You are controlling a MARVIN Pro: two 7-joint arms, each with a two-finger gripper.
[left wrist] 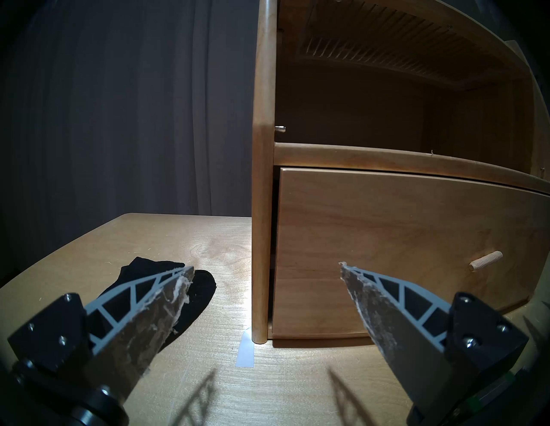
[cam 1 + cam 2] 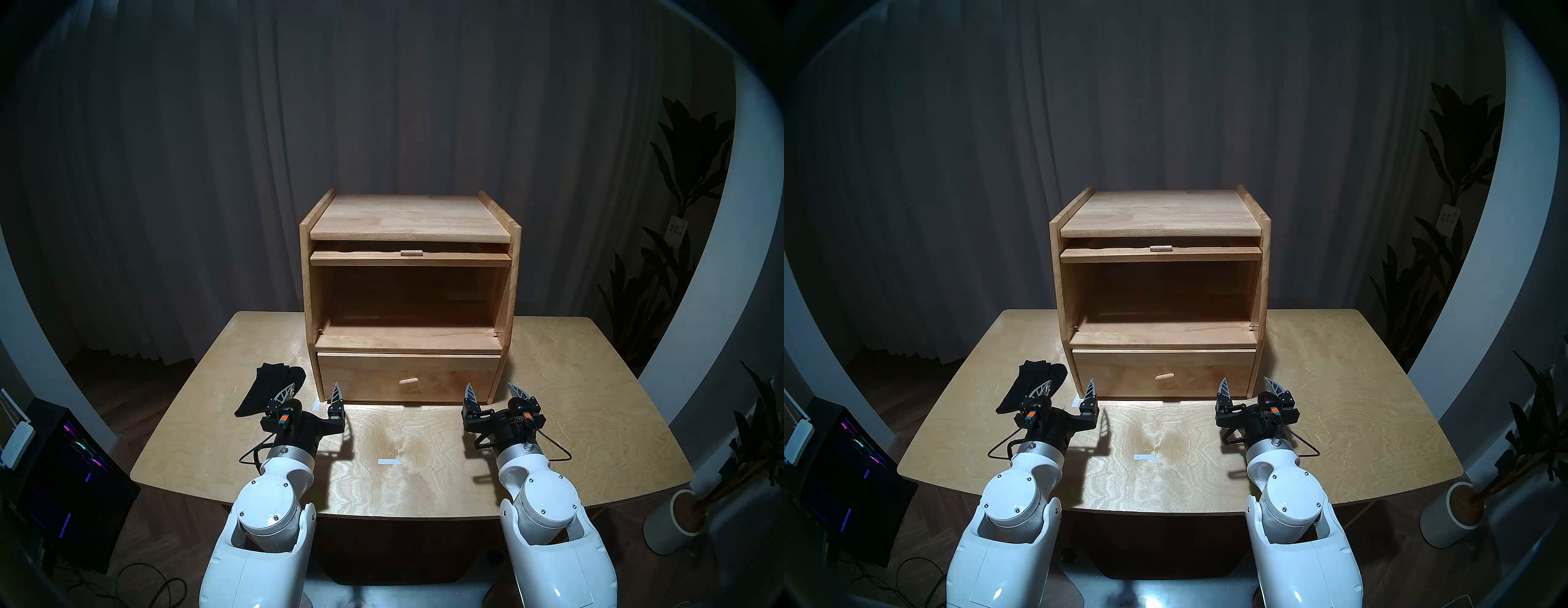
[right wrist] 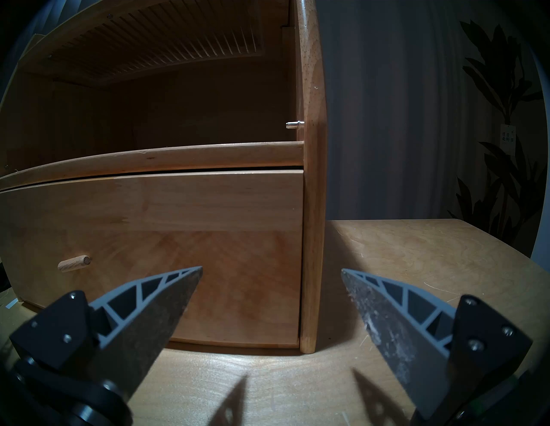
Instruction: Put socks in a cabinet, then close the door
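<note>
Dark curtains hang behind your table (image 2: 551,382), a pale plywood top with rounded corners, and the cabinet (image 2: 409,220) stands on it toward the far edge, centred. Your left gripper (image 2: 313,392) hovers above the surface with its jaws spread wide and nothing between them; one fingertip sits in front of the cabinet's near left corner post, the other lines up over the socks (image 2: 265,388) in the head view, and the wrist view shows it above the fabric, not on it. Your right gripper (image 2: 494,392) mirrors this at the cabinet's near right corner, jaws wide too and empty, touching nothing. You'll find the socks lying flat on the surface just left of the cabinet, apart from its side panel and short of the table's left edge. The door (image 2: 410,258) is swung up and lies level under the cabinet's top board, its knob (image 2: 410,252) facing you, so the upper compartment is open and bare. The drawer (image 2: 407,375) below is pushed in, its peg handle (image 2: 408,381) sticking out between your two grippers. You have bare tabletop near the front edge, with a white tape strip (image 2: 389,461) in the middle, and free room along the right side
</note>
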